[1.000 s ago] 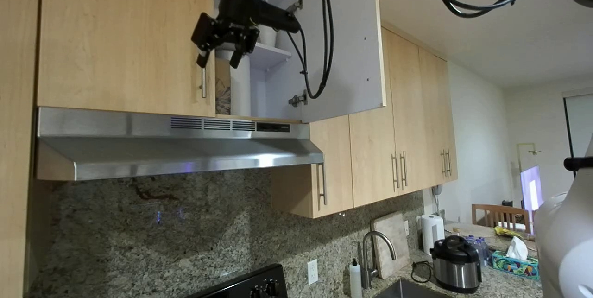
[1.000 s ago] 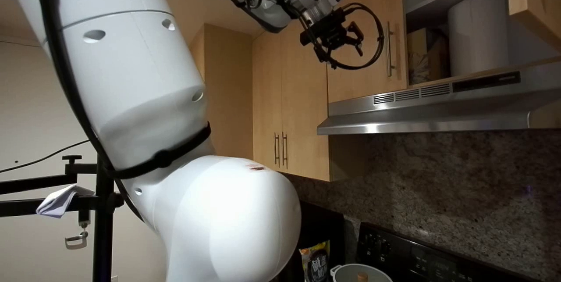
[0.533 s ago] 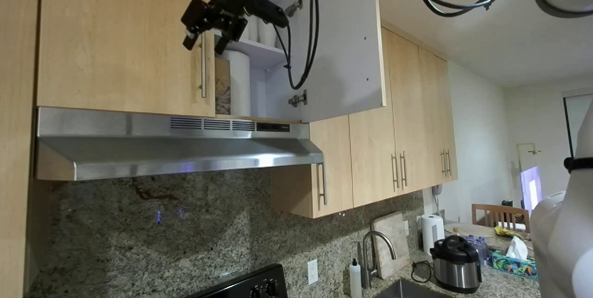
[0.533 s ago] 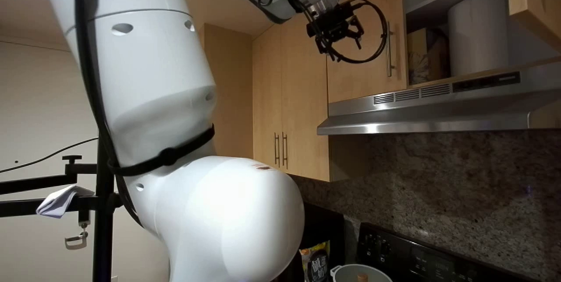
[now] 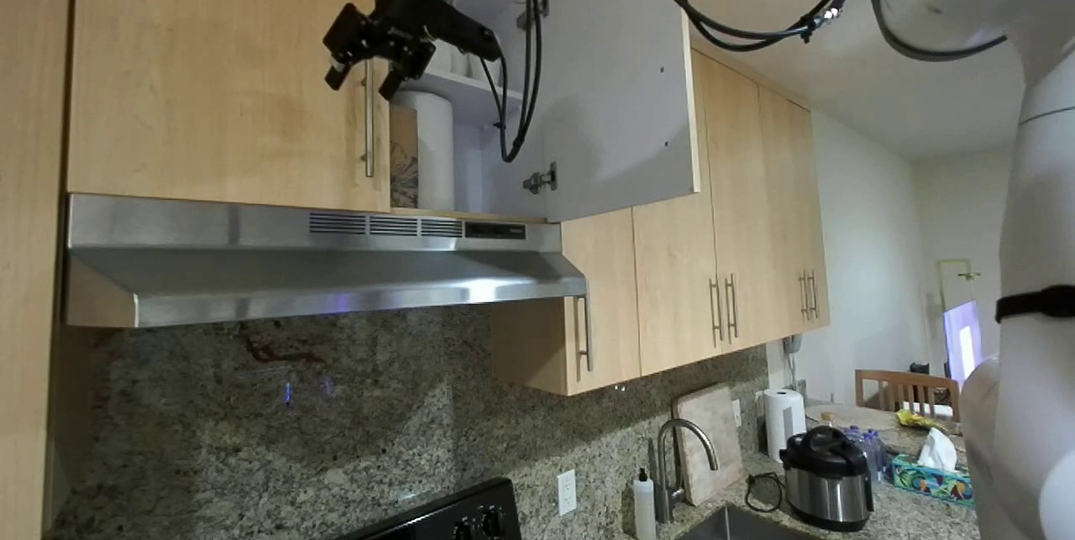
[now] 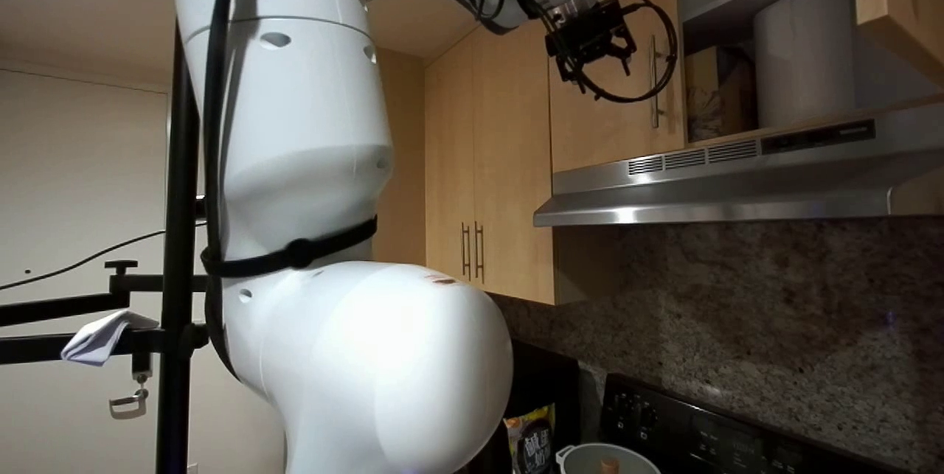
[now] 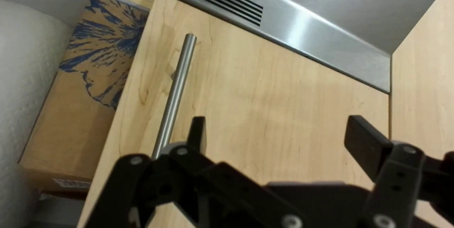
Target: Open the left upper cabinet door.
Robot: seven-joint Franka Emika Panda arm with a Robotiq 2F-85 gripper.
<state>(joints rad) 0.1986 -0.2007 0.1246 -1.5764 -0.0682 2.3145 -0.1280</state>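
The left upper cabinet door (image 5: 218,70) is a flat light maple panel and stands shut; it also shows in an exterior view (image 6: 594,135) and in the wrist view (image 7: 276,89). Its slim silver bar handle (image 5: 369,133) is upright near its edge and shows in the wrist view (image 7: 177,86). My gripper (image 5: 363,82) is open and empty, in front of the door at the handle's upper part. In the wrist view the gripper (image 7: 280,134) has the handle outside its jaws, beside the left finger. The handle's upper end is hidden there by that finger.
The neighbouring door (image 5: 621,86) stands open, its grey inner face showing. Its cabinet holds a cardboard box (image 7: 85,107) and a white roll (image 7: 26,89). The steel range hood (image 5: 319,271) juts out below. Taller wood doors (image 6: 509,164) stand beside.
The gripper has moved up and left in an exterior view, across the handle's top, and right towards the handle in an exterior view. The doors have not moved.
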